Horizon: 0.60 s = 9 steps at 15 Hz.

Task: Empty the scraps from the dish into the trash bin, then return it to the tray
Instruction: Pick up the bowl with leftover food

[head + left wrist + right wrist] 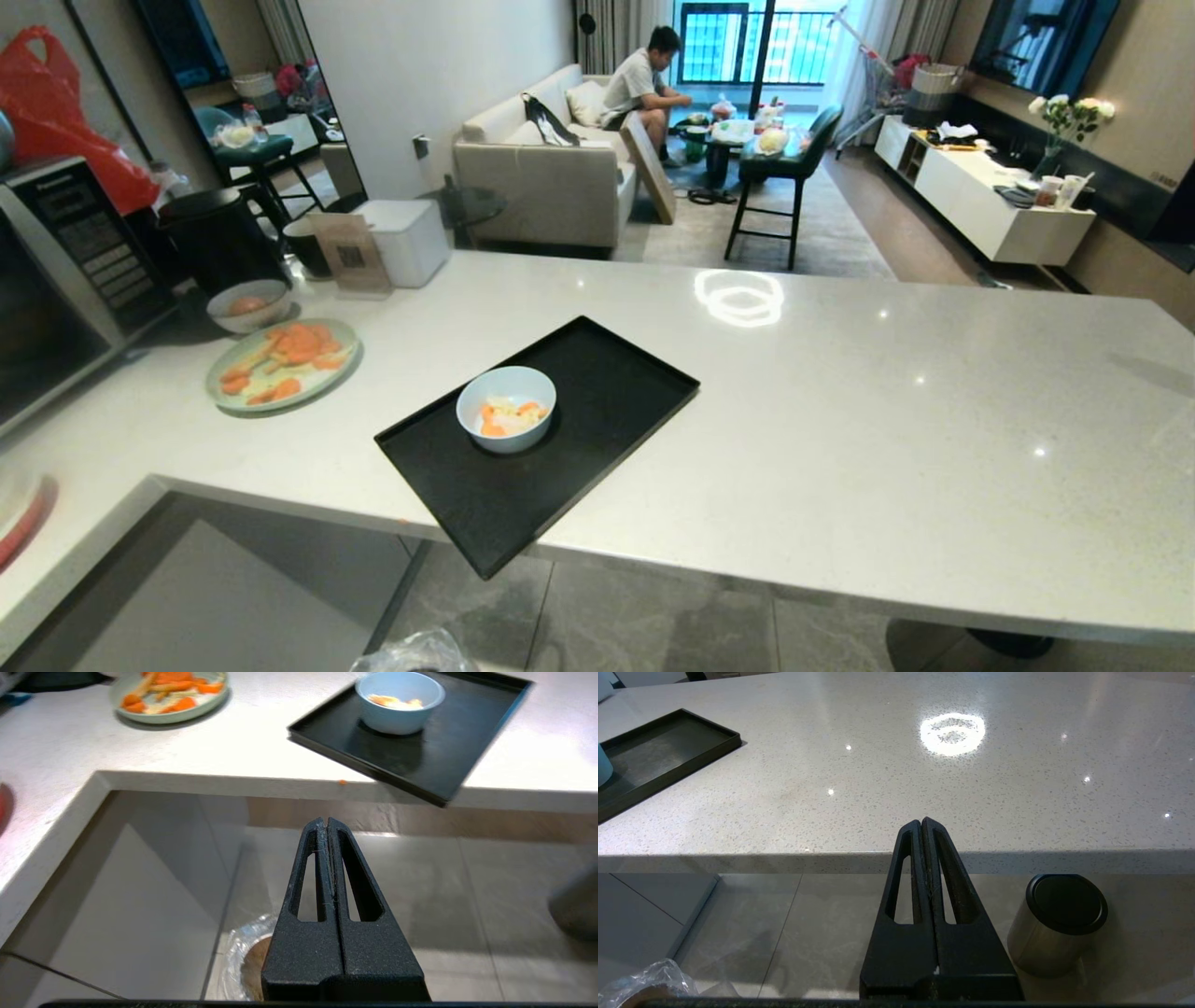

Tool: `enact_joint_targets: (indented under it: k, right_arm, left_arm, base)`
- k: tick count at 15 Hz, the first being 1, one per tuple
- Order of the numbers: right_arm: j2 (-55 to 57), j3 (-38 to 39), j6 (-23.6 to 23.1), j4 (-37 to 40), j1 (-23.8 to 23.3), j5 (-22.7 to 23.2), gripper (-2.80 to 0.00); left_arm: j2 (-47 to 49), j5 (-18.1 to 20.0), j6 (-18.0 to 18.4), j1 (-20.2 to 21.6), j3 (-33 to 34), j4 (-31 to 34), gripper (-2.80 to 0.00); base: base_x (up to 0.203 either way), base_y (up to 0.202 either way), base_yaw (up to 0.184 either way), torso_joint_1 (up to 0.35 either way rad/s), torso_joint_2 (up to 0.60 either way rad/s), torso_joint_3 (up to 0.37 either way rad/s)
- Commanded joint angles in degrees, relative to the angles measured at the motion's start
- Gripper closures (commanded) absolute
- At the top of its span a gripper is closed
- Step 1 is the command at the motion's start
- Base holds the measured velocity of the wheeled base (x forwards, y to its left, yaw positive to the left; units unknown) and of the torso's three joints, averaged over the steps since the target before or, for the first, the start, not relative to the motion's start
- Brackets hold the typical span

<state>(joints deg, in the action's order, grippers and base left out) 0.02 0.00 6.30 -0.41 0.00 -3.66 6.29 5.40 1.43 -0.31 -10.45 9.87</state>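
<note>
left tool (327, 823) pressed closed — above counter height.

Pale green plate (283, 364) w/ orange slices on white counter (840, 392), greyish-white bowl (248, 305) just behind it. Microwave (65, 280) at far left edge. Steel cylinder w/ black lid (1057, 924) on floor below counter. Person on sofa (541, 168) in bkgd, bar stool (780, 177) nearby.

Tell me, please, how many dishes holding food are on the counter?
3: the pale blue bowl with scraps on the black tray; the green plate of orange slices to its left; the greyish-white bowl just behind that plate. Others may be hidden.
</note>
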Motion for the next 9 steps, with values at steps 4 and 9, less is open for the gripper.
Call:
enact_joint_targets:
  k: [4, 9]
  right_arm:
    - [0.0, 0.0, 0.0, 0.0, 0.0, 0.0, 0.0]
    - [0.0, 0.0, 0.0, 0.0, 0.0, 0.0, 0.0]
  left_arm:
    - [22.9, 4.3, 2.2, -1.5, -14.7, 1.2, 0.0]
    - [40.1, 6.8, 6.0, -4.7, -25.0, 1.0, 0.0]
  base:
    - [0.0, 0.0, 0.0, 0.0, 0.0, 0.0]
    - [0.0, 0.0, 0.0, 0.0, 0.0, 0.0]
